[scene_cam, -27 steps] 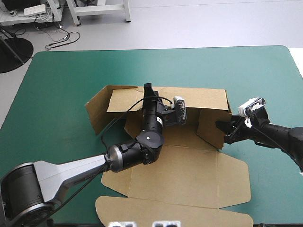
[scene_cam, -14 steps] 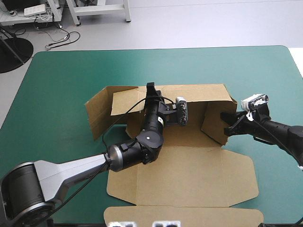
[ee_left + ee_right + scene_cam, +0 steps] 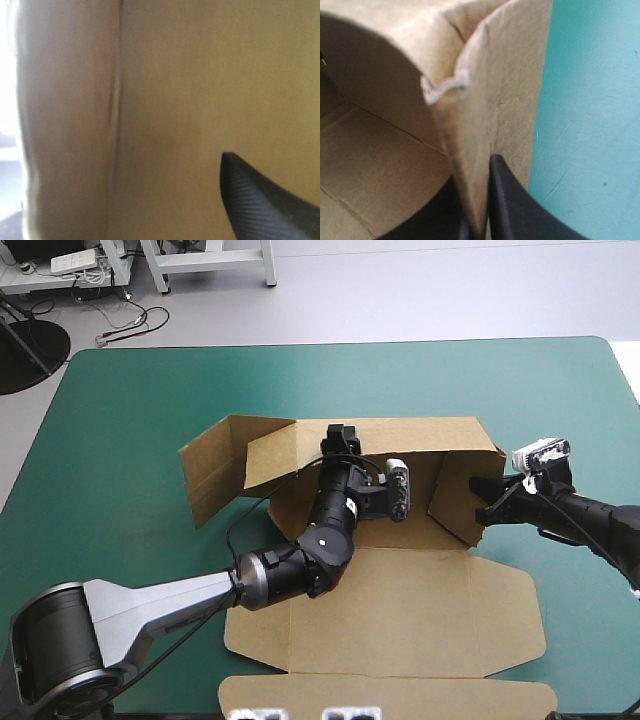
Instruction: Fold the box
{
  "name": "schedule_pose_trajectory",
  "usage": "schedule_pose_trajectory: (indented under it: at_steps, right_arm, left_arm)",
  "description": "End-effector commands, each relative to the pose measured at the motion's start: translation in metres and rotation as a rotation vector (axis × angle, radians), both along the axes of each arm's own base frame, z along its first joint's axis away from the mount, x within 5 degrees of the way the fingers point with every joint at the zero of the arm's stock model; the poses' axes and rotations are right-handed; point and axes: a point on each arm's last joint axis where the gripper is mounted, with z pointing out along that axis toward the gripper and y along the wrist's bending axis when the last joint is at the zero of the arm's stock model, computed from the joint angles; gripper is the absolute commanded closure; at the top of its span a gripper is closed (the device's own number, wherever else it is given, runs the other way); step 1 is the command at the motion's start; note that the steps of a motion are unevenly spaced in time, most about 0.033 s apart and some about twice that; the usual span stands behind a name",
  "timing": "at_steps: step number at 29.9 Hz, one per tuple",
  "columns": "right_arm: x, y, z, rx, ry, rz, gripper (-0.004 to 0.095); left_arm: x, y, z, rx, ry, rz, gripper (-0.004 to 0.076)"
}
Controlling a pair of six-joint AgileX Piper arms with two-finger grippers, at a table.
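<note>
Right hand [image 3: 474, 175] pinches box [image 3: 400, 590] wall; left hand [image 3: 341, 439] open over far wall's top flap.

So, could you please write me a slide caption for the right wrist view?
Right gripper shut on a raised wall of the box, teal-green cover beside it.

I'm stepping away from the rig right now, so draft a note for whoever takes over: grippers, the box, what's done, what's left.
Right gripper: jaws shut on the box at its right wall, which stands upright.
Left gripper: open, over the far wall's top flap.
The box sits mid-table. Far wall up, left flap angled outward, near panels flat.
Done: far and right walls raised.
To do, likely: bring the left flap in, tuck the walls.
</note>
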Motion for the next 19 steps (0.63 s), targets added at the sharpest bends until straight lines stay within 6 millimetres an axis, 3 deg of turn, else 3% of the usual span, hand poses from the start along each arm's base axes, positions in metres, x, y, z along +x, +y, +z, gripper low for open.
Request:
schedule_pose_trajectory:
  at_steps: [1,6,11,13,17,19]
  right_arm:
    - [-0.002,0.003,0.005,0.008,0.004,0.044,0.0908]
    - [-0.002,0.003,0.005,0.011,0.011,0.038,0.0908]
    - [-0.002,0.003,0.005,0.018,0.018,0.032,0.0908]
    - [-0.003,0.003,0.006,0.016,0.013,0.03,0.0908]
    - [-0.004,0.002,0.013,-0.004,-0.017,0.007,0.0908]
    - [-0.005,0.001,0.019,0.004,-0.027,-0.02,0.0908]
  left_arm:
    - [-0.03,-0.018,0.033,-0.118,-0.094,-0.149,0.0293]
    - [-0.07,-0.028,0.071,-0.257,-0.239,-0.191,0.0343]
    - [-0.102,-0.021,0.113,-0.375,-0.313,-0.213,0.0378]
    - [-0.108,-0.012,0.133,-0.436,-0.33,-0.217,0.0438]
    - [-0.105,0.02,0.181,-0.599,-0.371,-0.165,0.0738]
    - [-0.093,0.04,0.196,-0.654,-0.374,-0.1,0.0728]
